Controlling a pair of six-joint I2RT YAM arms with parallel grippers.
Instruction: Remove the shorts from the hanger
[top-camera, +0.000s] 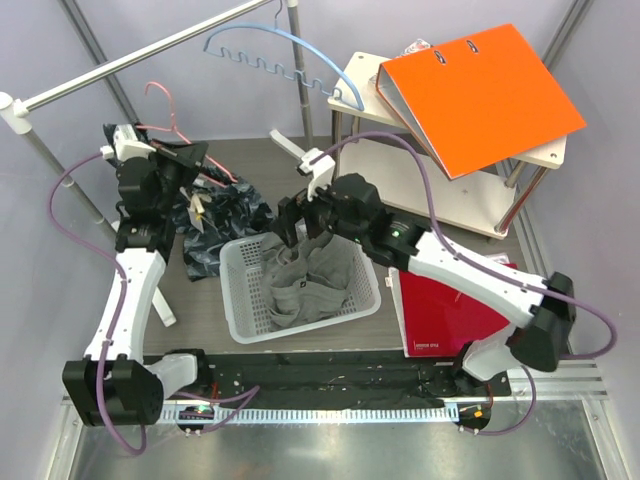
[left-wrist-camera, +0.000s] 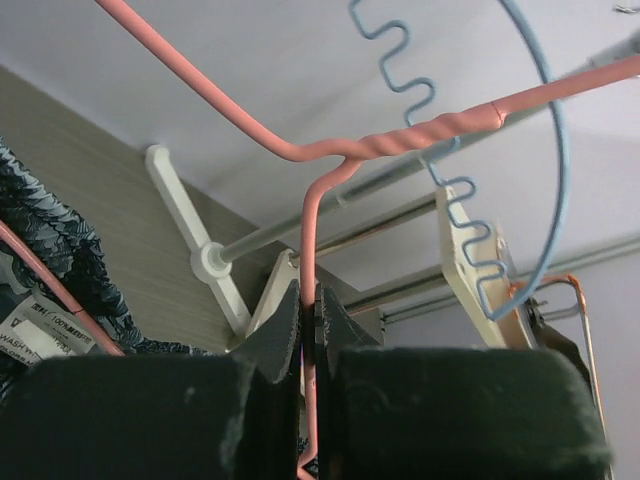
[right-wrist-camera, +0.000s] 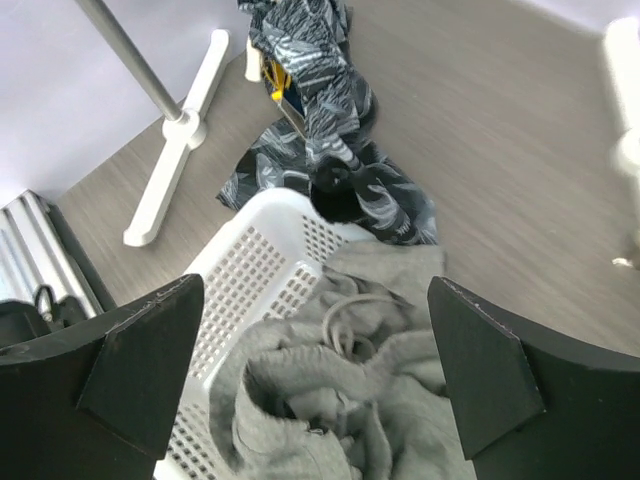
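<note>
left claw (left-wrist-camera: 310, 325) clenched on pink hanger (left-wrist-camera: 300, 150) wire, left of top view. dark patterned shorts (top-camera: 215, 225) heaped on bench (top-camera: 250, 162) left of centre, touching white basket (top-camera: 232, 290) rim. pink wire crosses shorts fabric, lower left of left wrist view. right claw (right-wrist-camera: 315, 360) released, spread wide above grey garment (right-wrist-camera: 390, 350) in basket.

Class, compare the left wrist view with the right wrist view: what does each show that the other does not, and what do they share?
Only the left wrist view: the pink hanger pinched between the shut left fingers, and a blue wavy hanger above. Only the right wrist view: the white basket holding a grey garment, framed by the open right fingers. Both: the dark patterned shorts, the clothes rail's white foot and the grey tabletop.
</note>
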